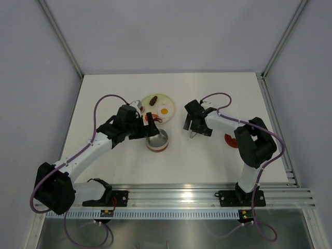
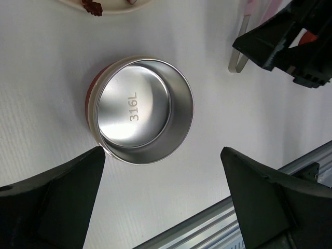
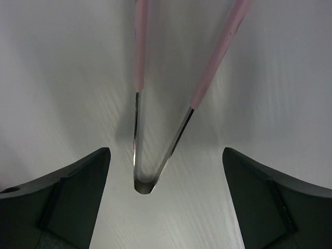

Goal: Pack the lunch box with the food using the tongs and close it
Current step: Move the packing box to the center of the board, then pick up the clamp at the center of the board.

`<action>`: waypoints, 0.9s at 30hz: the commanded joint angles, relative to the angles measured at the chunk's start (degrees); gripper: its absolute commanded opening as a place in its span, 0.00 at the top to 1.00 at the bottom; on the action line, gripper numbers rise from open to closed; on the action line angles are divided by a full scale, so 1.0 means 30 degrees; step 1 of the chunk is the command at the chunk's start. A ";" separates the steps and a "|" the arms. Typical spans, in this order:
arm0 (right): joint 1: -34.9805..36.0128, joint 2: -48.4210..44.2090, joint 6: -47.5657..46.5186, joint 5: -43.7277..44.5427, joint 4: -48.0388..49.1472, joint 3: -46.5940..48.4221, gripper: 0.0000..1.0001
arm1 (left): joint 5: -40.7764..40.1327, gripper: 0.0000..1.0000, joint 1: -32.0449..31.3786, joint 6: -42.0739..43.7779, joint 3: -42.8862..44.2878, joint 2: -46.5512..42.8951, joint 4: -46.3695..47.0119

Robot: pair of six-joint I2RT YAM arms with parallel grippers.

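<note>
The lunch box is a shiny round metal tin with a red base, standing upright and empty on the white table. My left gripper hovers open just beside it, holding nothing. The tongs lie flat on the table, pink arms running away from their joined metal end. My right gripper stands open over that joined end, fingers on either side and apart from it. The food sits on a pale plate: a fried egg, a brown sausage, red-and-white strips.
A red lid lies at the right, half hidden behind my right arm. The plate's edge shows just beyond the tin in the left wrist view. A metal rail runs along the near table edge.
</note>
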 commanded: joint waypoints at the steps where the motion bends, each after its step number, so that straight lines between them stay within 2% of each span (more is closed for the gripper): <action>1: -0.0203 0.0827 0.0352 0.1332 0.1348 -0.0091 0.03 | -0.0807 0.01 0.0003 0.0965 0.1033 -0.1312 -0.0811; 10: -0.0203 0.2061 -0.0029 0.1744 0.2461 -0.0032 0.20 | -0.1306 0.01 0.0237 0.0673 0.1181 -0.1197 -0.1632; 16: -0.0262 0.1916 -0.0848 0.1861 0.3048 -0.0325 0.43 | -0.1687 0.01 0.0822 0.0643 0.1502 -0.1197 -0.1984; 18: -0.0261 0.1740 -0.1170 0.1687 0.3223 -0.0529 0.52 | -0.1250 0.01 0.1640 0.0702 0.1824 -0.0906 -0.2218; 21: -0.0261 0.1271 -0.2136 0.0899 0.3224 -0.0676 0.59 | -0.0340 0.01 0.2868 0.0789 0.2059 -0.0699 -0.2306; 23: -0.0261 0.0979 -0.2898 0.0544 0.2874 -0.0589 0.69 | -0.0280 0.01 0.3457 0.0993 0.2176 -0.0407 -0.2598; 27: -0.0232 0.0276 -0.4390 -0.0859 0.1968 -0.0560 0.73 | -0.0339 0.01 0.4015 0.1346 0.2674 0.0004 -0.3097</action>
